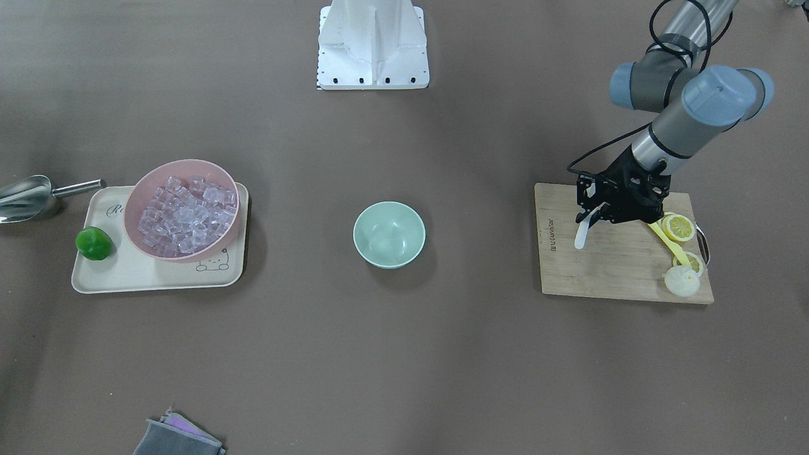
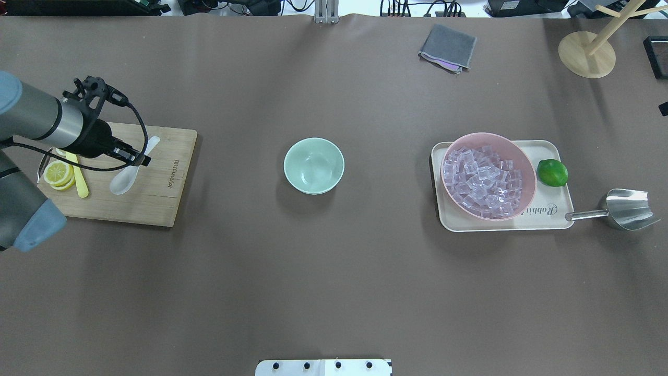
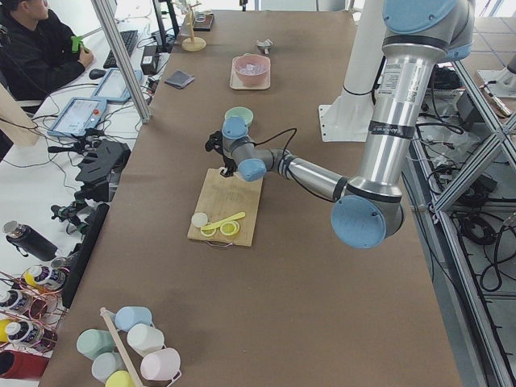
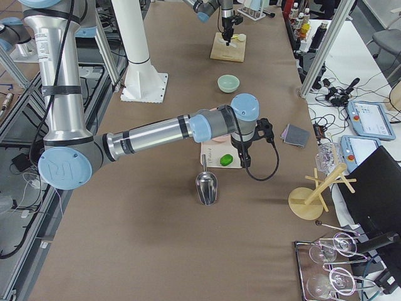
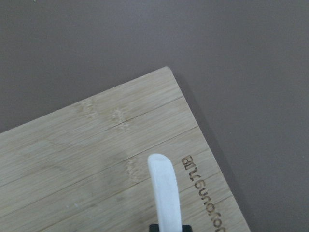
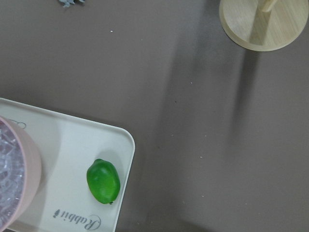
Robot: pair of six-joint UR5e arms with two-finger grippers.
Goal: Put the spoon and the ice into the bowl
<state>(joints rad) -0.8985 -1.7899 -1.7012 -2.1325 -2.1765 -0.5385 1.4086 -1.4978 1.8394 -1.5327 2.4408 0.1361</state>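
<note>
1. The worktop [image 2: 334,292] carries three groups in a row: a cutting board on the robot's left, the bowl in the middle, and a tray on its right.
2. The left arm reaches over the board. Its end effector [image 2: 140,156] is narrowed around the spoon's handle, and in the wrist view the handle sticks out from between the dark fingertips. I cannot tell whether the spoon is lifted clear of the wood.
3. The right arm shows only in the side view from the robot's right. Its end effector [image 4: 242,160] hangs over the tray, and I cannot tell whether it is wide or narrow.
4. The bamboo cutting board [image 2: 156,201] also holds lemon slices [image 2: 57,173] and a yellow utensil [image 2: 79,183], both on the far side of the spoon from the bowl.
5. The cream tray [image 2: 548,222] holds a pink bowl [image 2: 529,193] and a lime [image 2: 552,172].
6. The mint-green bowl [image 2: 314,166] is empty. It stands well apart from the board, straight off to the left end effector's right across bare worktop.
7. The white spoon [image 2: 124,180] has its long axis on a diagonal. The scoop is nearer the robot, and the handle tip points away from it and towards the bowl side. The left arm has it, so a sideways carry to the right looks like the next move.
8. The ice [image 2: 482,180] is heaped in the pink bowl, nearest the right arm.
</note>
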